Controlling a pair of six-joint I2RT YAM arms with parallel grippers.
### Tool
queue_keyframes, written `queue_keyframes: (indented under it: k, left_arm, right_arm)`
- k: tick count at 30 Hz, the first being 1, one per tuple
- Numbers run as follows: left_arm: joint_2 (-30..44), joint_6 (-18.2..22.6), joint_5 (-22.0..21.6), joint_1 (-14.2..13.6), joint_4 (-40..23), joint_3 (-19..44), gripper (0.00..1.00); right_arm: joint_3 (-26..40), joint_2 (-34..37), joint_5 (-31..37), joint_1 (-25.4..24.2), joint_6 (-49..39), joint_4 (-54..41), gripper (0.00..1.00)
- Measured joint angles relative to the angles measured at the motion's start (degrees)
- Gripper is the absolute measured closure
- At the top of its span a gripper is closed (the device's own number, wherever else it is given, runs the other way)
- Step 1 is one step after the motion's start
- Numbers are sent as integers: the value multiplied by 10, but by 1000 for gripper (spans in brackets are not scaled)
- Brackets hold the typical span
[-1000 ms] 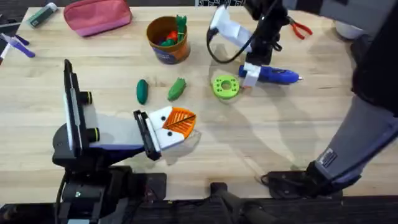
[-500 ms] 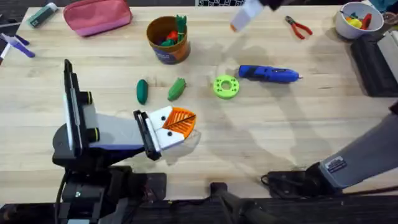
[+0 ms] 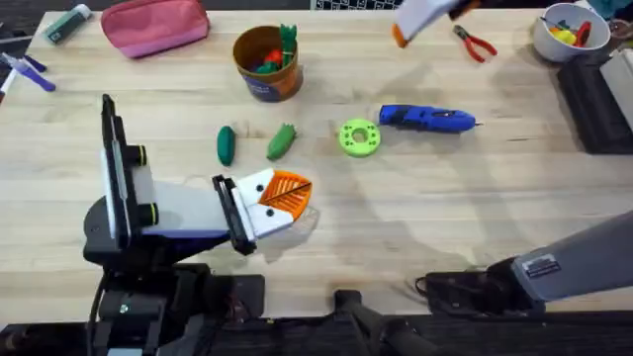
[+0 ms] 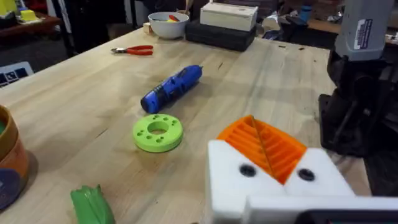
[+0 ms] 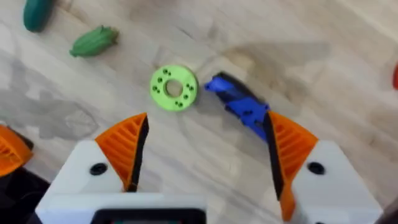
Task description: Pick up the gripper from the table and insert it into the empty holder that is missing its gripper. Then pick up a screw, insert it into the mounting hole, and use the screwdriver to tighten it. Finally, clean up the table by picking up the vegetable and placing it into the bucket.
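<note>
The blue screwdriver (image 3: 427, 119) lies on the table beside a green disc (image 3: 359, 137). My right gripper (image 3: 420, 20) hangs high above them, open and empty (image 5: 206, 121), with an orange pad on each finger. The left gripper (image 3: 295, 194) rests low on the table, shut on nothing, its orange pads pressed together (image 4: 256, 127). Two green vegetables (image 3: 226, 144) (image 3: 282, 140) lie left of the disc. Behind them stands the orange bucket (image 3: 266, 61) with several things inside. A loose gripper piece, an empty holder and a screw are out of view.
Red pliers (image 3: 475, 43) and a white bowl (image 3: 564, 30) sit at the back right. A pink pouch (image 3: 155, 25) and markers (image 3: 28, 71) lie at the back left. A dark box (image 3: 598, 104) runs along the right edge.
My right gripper has lifted off the rear end of the screwdriver, risen high and drifted right. The screwdriver stayed on the table. The left arm has not moved.
</note>
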Motion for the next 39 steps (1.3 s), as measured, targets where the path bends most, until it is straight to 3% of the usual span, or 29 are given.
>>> queue_keyframes:
  k: [10, 22, 29, 39]
  left_arm:
    - [0, 0, 0, 0, 0, 0, 993]
    - [0, 0, 0, 0, 0, 0, 993]
    - [0, 0, 0, 0, 0, 0, 993]
    - [0, 0, 0, 0, 0, 0, 993]
  right_arm:
    - [-11, -5, -48, -64, -20, -37, 8]
    - [-109, -30, -45, -68, -17, -21, 9]
    - [-194, -141, -43, -70, -6, 16, 8]
    - [-434, -353, -19, -92, 76, 197, 8]
